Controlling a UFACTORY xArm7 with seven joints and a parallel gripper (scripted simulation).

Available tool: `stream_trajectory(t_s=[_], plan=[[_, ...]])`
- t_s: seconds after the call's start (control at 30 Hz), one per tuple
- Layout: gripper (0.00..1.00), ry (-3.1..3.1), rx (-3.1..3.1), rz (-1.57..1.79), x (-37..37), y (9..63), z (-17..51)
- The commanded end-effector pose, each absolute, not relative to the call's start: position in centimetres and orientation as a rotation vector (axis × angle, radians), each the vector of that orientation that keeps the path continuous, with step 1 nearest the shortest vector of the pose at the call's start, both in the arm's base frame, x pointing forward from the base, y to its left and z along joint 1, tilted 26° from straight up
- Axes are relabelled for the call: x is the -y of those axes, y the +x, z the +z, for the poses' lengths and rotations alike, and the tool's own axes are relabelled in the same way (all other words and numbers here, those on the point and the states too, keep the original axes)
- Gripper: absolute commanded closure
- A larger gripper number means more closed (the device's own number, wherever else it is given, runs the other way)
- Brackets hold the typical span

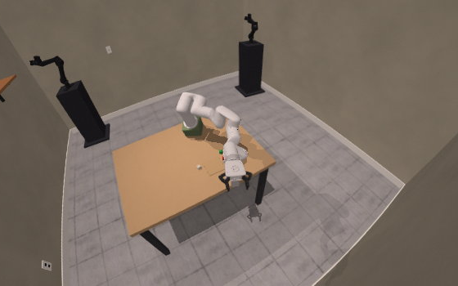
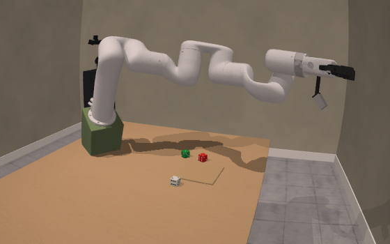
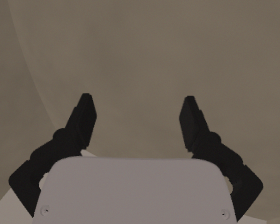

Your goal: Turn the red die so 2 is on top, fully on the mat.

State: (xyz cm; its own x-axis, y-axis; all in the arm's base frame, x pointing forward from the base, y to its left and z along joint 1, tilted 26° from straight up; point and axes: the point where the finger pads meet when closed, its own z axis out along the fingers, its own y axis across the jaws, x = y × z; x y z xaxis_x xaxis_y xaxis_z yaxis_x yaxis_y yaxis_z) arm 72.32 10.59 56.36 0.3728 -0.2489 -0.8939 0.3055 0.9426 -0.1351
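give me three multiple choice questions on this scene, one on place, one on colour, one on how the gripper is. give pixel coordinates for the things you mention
1. Where is the gripper (image 1: pixel 236 189) (image 2: pixel 347 72) (image 3: pixel 138 105)?
A) over the green base block
B) raised high, past the table's edge
C) down at the mat

2. What colour is the die nearest the green die (image 1: pixel 221 152) (image 2: pixel 185 153)?
A) white
B) blue
C) red

3. How does the gripper stand?
A) open
B) shut on a die
C) shut on nothing

Key:
1 B: the exterior view shows it high, beyond the edge.
2 C: the red die (image 2: pixel 203 157) sits beside it, the white die (image 1: pixel 199 167) (image 2: pixel 175 181) farther off.
3 A: the wrist view shows its fingers wide apart.
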Motion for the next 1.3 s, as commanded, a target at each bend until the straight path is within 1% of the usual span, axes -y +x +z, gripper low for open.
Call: stream_trajectory(t_s=[0.0, 0.63, 0.7, 0.77, 0.8, 0.83, 0.87, 0.97, 1.03, 1.1, 1.13, 1.27], plan=[[0.0, 0.057, -1.13, -0.355, -10.6, 72.2, 56.7], [0.0, 0.073, -1.119, -0.34, -10.5, 71.7, 57.4], [0.0, 0.125, -1.083, -0.294, -10.0, 70.1, 59.5], [0.0, 0.221, -1.02, -0.21, -8.6, 67.1, 62.8], [0.0, 0.227, -1.016, -0.205, -8.5, 67.0, 63.0], [0.0, 0.287, -0.978, -0.152, -7.5, 65.1, 64.8], [0.0, 0.298, -0.971, -0.142, -7.3, 64.8, 65.1], [0.0, 0.43, -0.893, -0.03, -4.6, 61.1, 68.0], [0.0, 0.482, -0.863, 0.015, -3.4, 59.7, 68.8], [0.0, 0.482, -0.863, 0.015, -3.4, 59.7, 68.8], [0.0, 0.595, -0.802, 0.106, -0.7, 56.9, 70.0], [0.0, 0.702, -0.747, 0.191, 2.0, 54.6, 70.3]])
